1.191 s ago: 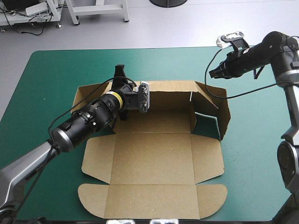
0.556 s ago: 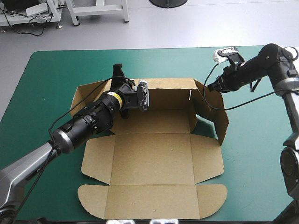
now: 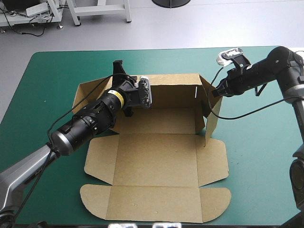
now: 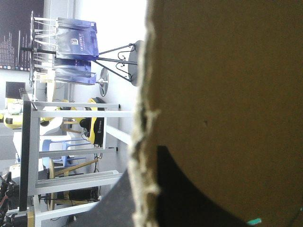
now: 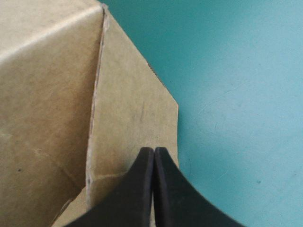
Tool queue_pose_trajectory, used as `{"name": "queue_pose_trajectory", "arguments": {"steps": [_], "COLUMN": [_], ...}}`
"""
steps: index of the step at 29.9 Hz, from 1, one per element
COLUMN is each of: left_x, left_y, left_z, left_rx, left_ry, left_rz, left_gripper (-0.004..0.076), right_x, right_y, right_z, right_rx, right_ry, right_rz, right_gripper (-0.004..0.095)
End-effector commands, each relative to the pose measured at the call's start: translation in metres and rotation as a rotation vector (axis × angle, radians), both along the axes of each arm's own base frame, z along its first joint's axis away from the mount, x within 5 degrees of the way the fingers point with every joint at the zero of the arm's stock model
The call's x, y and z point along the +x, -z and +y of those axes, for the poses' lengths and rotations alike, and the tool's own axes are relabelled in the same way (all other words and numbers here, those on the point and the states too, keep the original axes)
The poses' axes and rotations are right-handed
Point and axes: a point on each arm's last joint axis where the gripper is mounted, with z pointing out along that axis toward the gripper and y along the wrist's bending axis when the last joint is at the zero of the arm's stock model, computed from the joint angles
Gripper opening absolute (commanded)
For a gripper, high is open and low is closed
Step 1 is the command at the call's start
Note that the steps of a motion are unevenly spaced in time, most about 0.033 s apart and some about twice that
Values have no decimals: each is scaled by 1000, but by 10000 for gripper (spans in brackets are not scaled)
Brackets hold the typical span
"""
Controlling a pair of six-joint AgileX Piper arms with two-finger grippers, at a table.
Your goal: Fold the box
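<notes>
Pressing a right flap of the brown box (image 3: 156, 156), the right gripper (image 5: 154, 153) was fully closed, empty; the left gripper (image 3: 118, 69) apparently pinched its rear wall.

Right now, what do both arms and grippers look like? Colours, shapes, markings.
Left arm: black cylindrical forearm with a yellow band near the wrist, grey metal link behind it. Right arm: black forearm, grey metal lower link. Left gripper and right gripper: each has two broad black fingers, curved like fins.
</notes>
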Motion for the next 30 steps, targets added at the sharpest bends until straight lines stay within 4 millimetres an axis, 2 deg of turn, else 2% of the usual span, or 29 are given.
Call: {"name": "queue_pose_trajectory", "arguments": {"steps": [1, 10, 15, 18, 24, 26, 30], "left_x": [-9, -9, -9, -9, -10, -10, -10], "left_y": [-31, -26, -26, -23, -7, -6, -6], "left_z": [2, 3, 3, 3, 3, 3, 2], "left_rx": [-86, -94, -93, -90, -56, -53, -59], "left_ry": [27, 10, 5, 8, 13, 13, 22], "left_rz": [-80, -56, -52, -48, -15, -11, -15], "left_gripper": [-5, -5, -6, -6, -6, -6, -6], "right_x": [-14, -27, -36, -41, -49, -52, -58], "right_y": [-25, 4, 13, 16, 25, 26, 27], "right_z": [7, 17, 17, 15, 13, 14, 16], "right_rx": [30, 40, 43, 27, 22, 30, 53], "right_ry": [-40, -302, -307, -254, -223, -245, -293], "right_rz": [-73, -171, -288, -343, -325, -304, -257], "right_gripper": [-25, -25, -25, -25, -11, 15, 135]}}
